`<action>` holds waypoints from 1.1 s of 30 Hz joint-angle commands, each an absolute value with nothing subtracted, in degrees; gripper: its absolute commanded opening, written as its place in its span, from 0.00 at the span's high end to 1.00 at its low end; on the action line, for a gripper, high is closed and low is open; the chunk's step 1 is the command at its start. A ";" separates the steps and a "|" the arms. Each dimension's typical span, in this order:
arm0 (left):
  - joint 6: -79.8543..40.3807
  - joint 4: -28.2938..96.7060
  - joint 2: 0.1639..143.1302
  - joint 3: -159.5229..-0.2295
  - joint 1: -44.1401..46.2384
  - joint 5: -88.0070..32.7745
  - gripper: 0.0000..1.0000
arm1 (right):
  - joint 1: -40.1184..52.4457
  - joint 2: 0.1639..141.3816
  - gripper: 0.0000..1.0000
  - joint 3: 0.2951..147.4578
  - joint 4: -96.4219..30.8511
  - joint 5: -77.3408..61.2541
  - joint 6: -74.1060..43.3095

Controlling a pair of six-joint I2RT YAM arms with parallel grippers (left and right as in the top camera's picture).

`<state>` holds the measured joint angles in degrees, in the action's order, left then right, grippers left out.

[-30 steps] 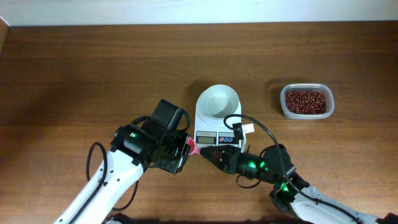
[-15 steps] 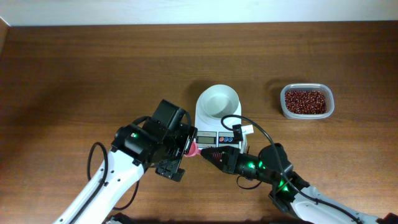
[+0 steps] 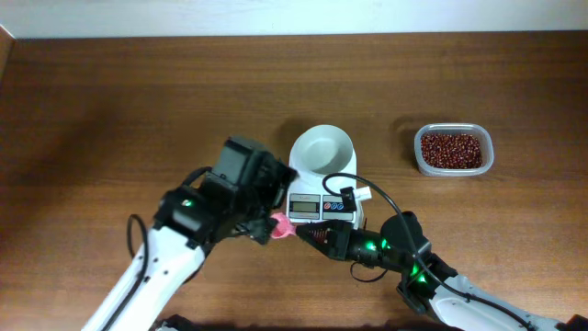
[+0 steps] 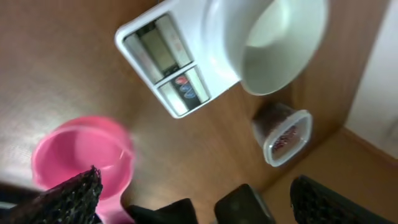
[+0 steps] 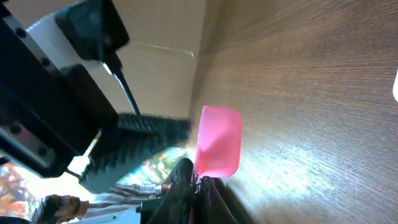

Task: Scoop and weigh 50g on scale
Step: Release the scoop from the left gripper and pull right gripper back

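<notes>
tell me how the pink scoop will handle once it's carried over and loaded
The pink scoop looks like thin moulded plastic, so it is probably light and stiff. The right gripper pinches only its narrow handle end, so it may pivot or slip once loaded with red beans. Its smooth surface likely makes that grip slick.

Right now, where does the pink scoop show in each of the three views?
Overhead: pink scoop just below centre, by the display corner of the scale.
Left wrist: lower left, with the scale above it.
Right wrist: middle of the picture, slightly low.
Shared landmark: the scale, clear in overhead and left wrist only.
</notes>
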<state>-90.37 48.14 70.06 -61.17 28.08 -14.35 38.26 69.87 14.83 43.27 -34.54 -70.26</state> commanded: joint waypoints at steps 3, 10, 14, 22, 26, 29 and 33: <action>-75.16 48.01 63.31 -61.43 19.79 -13.50 0.01 | 38.54 69.78 0.96 15.33 45.25 -37.12 -67.53; -72.12 48.05 61.14 -61.43 14.68 -13.47 0.01 | 33.95 67.57 0.96 15.35 50.81 -38.72 -64.45; -72.12 48.34 61.17 -61.43 14.72 -11.99 0.01 | 27.20 65.80 0.96 16.95 50.85 -45.82 -64.53; -72.12 48.69 61.17 -61.43 14.74 -10.66 0.01 | 16.32 59.09 0.96 23.07 40.66 -46.19 -57.76; -72.14 48.69 61.17 -61.43 14.72 -10.35 0.01 | 9.80 54.59 0.96 26.22 38.35 -46.30 -57.10; -72.12 48.90 61.17 -61.43 14.74 -10.02 0.01 | 3.33 50.87 0.96 29.76 24.73 -45.23 -50.65; -72.12 48.90 61.17 -61.41 14.74 -10.00 0.01 | -4.19 45.01 0.96 35.07 7.55 -44.12 -43.16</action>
<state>-73.08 48.80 61.80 -61.17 14.96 -10.90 -0.86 48.69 31.11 12.19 -44.99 -49.10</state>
